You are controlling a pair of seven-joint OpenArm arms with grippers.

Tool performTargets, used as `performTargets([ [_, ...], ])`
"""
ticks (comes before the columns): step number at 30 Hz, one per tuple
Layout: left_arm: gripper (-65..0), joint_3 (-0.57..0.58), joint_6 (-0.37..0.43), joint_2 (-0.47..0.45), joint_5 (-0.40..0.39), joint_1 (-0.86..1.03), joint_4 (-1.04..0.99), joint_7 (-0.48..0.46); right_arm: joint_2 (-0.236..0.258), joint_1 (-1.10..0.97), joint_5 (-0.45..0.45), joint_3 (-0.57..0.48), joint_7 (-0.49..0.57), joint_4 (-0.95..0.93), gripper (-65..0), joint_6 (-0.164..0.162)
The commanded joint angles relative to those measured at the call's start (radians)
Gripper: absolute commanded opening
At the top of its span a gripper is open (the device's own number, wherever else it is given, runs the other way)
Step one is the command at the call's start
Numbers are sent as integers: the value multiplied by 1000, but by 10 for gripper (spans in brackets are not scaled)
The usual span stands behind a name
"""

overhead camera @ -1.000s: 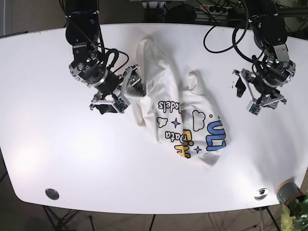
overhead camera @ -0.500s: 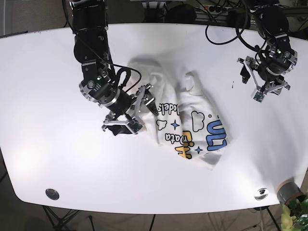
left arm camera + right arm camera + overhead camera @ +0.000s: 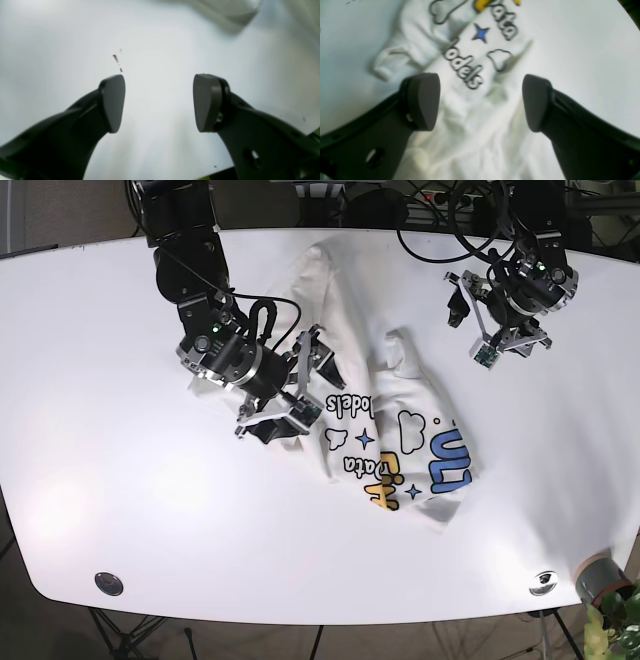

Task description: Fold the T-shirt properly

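Note:
The white T-shirt [image 3: 400, 430] with blue, yellow and black print lies crumpled in the middle of the table, one part stretching up toward the far edge. My right gripper [image 3: 298, 385] hovers over the shirt's left part. In the right wrist view it [image 3: 480, 102] stands open, with the printed shirt [image 3: 475, 50] lying under and between its fingers. My left gripper [image 3: 468, 320] hangs above the table, just right of the shirt's upper end. In the left wrist view it [image 3: 160, 102] is open over bare table, with blurred shirt fabric [image 3: 225, 12] at the top edge.
The white table [image 3: 120, 480] has two round metal discs near its front edge [image 3: 108, 583] [image 3: 543, 582]. A potted plant [image 3: 605, 585] sits off the front right corner. Small brown specks [image 3: 115, 58] mark the tabletop near my left gripper. Cables hang behind the far edge.
My right arm has moved right and onto the shirt's left part. My left arm has swung up and left toward the shirt. The shirt's upper part changed shape and now reaches further up.

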Motion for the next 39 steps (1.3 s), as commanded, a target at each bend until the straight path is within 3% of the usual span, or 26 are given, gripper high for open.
performTargets([
  [1, -254, -10, 3, -17, 8, -8, 15, -8, -7, 17, 15, -31, 28, -8, -160, 17],
  [7, -254, -22, 3, -35, 8, -4, 14, -8, -12, 66, 15, -214, 34, -113, -162, 9],
  [10, -254, -76, 3, -46, 8, -7, 14, -8, -44, 108, 6, -297, 34, -182, -162, 8],
  [18, -254, -229, 3, -46, 7, -11, 14, -8, -95, 166, 4, -375, 105, -375, -162, 6],
  [27, -254, -240, 3, -46, 5, -11, 14, -8, -99, 194, 3, -389, 261, -547, -162, -2],
  [31, -254, -237, 3, -46, 3, -11, 14, -8, -95, 215, 3, -389, 333, -599, -162, -77],
  [36, -254, -235, 3, -47, 3, -11, 14, -8, -93, 229, 3, -389, 387, -640, -178, -123],
  [39, -254, -235, 3, -47, 2, -11, 14, -8, -93, 235, 3, -389, 439, -682, -300, -167],
])
